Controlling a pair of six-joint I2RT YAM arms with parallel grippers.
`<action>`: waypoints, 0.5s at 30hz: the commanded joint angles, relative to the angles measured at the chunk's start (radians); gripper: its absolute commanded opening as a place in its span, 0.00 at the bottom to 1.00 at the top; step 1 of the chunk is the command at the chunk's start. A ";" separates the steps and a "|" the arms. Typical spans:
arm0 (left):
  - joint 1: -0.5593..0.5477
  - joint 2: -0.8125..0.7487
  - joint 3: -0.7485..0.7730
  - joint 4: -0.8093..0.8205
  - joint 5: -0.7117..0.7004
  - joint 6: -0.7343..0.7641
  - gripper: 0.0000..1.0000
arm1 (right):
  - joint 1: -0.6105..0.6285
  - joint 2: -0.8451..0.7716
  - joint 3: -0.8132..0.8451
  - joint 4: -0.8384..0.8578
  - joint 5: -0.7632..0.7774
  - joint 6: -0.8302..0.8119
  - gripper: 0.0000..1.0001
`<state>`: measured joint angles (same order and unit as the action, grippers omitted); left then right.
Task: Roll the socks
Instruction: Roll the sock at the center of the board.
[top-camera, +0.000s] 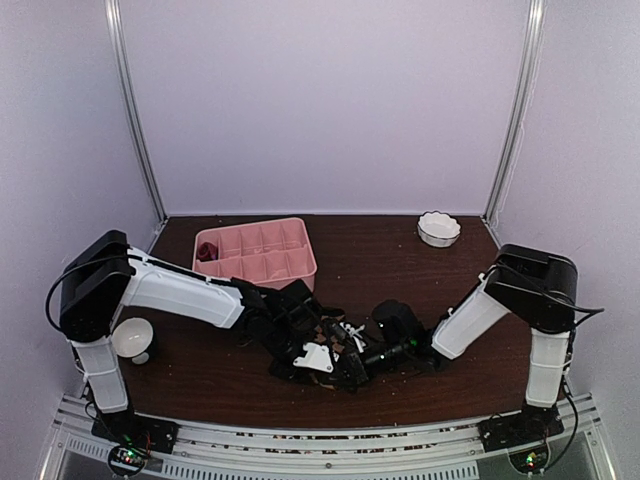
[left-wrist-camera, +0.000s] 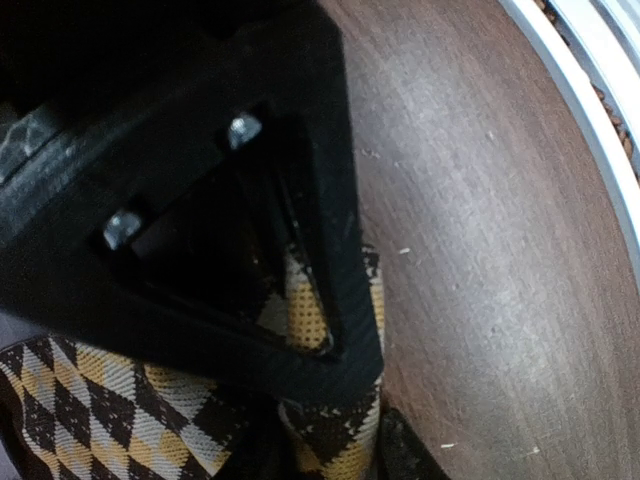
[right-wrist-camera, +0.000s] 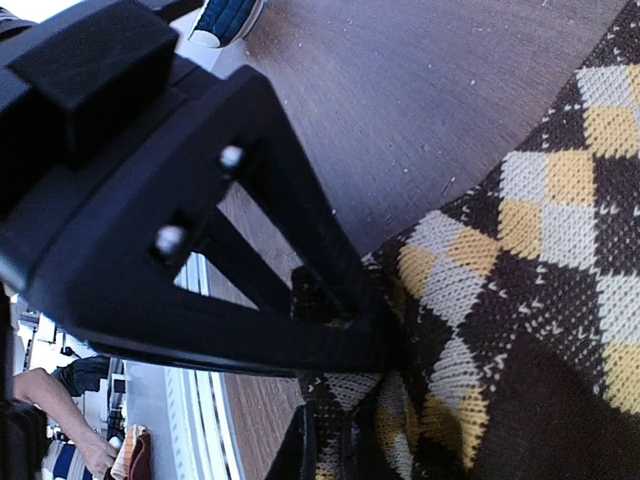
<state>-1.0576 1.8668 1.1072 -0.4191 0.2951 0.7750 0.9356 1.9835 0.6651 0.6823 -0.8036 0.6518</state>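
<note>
The brown-and-tan checkered sock (top-camera: 328, 345) lies bunched on the table near the front middle, mostly covered by both grippers. My left gripper (top-camera: 322, 360) is shut on a fold of this sock (left-wrist-camera: 90, 400); in the left wrist view (left-wrist-camera: 345, 400) the fabric is pinched between the fingers. My right gripper (top-camera: 368, 355) is shut on the sock's edge (right-wrist-camera: 520, 280); in the right wrist view (right-wrist-camera: 350, 400) the cloth is drawn in between the fingers. A magenta bundle (top-camera: 207, 250), which looks like the pink sock, sits in the left end compartment of the pink tray.
The pink divided tray (top-camera: 270, 262) stands behind the left arm. A white scalloped bowl (top-camera: 438, 228) is at the back right. A white round cup (top-camera: 132, 338) sits by the left arm's base. The table's front rail (left-wrist-camera: 600, 120) is close to the grippers.
</note>
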 joint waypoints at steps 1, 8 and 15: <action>-0.004 0.042 0.032 -0.004 -0.049 -0.014 0.30 | -0.012 0.119 -0.110 -0.341 0.112 0.043 0.00; 0.002 0.085 0.032 -0.069 -0.053 -0.015 0.03 | -0.012 0.051 -0.151 -0.276 0.154 0.055 0.22; 0.077 0.155 0.104 -0.228 0.143 -0.055 0.01 | -0.003 -0.192 -0.286 -0.182 0.375 -0.015 0.40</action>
<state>-1.0195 1.9423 1.2007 -0.4881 0.3641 0.7456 0.9333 1.8362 0.4988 0.7551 -0.6739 0.6785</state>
